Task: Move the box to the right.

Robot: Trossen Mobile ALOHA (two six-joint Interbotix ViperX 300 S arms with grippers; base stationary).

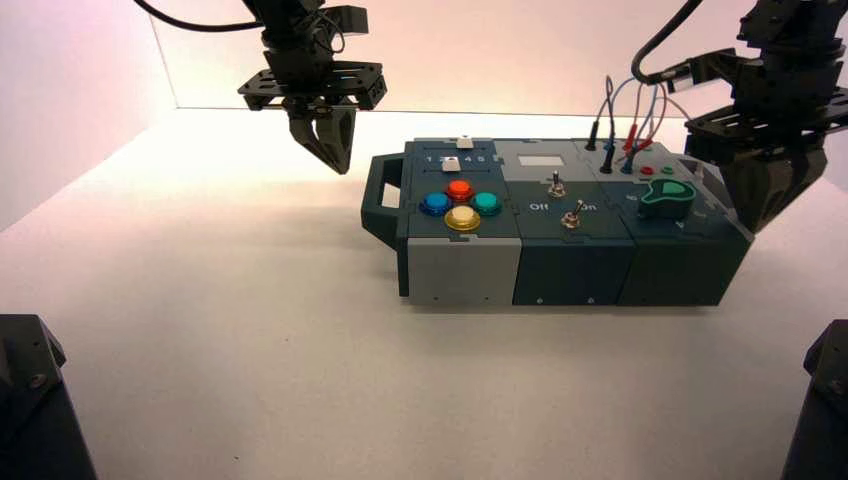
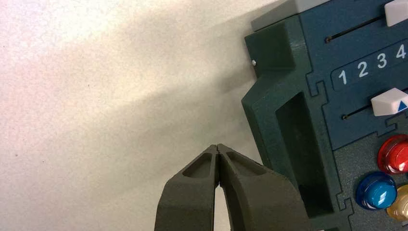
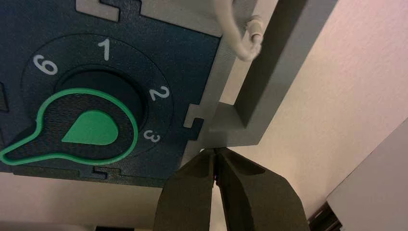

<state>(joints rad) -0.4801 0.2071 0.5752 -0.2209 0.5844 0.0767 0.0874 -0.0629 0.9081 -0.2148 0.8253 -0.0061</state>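
This looks like a robotics lab test bench, not a home or shop. A bare white tabletop runs under both arms, closed off behind and to the side of the left gripper by plain white walls. Just beside that gripper sits a purpose-built practice box with numbered sliders, coloured buttons and a dial, and the right gripper hangs at its far end.
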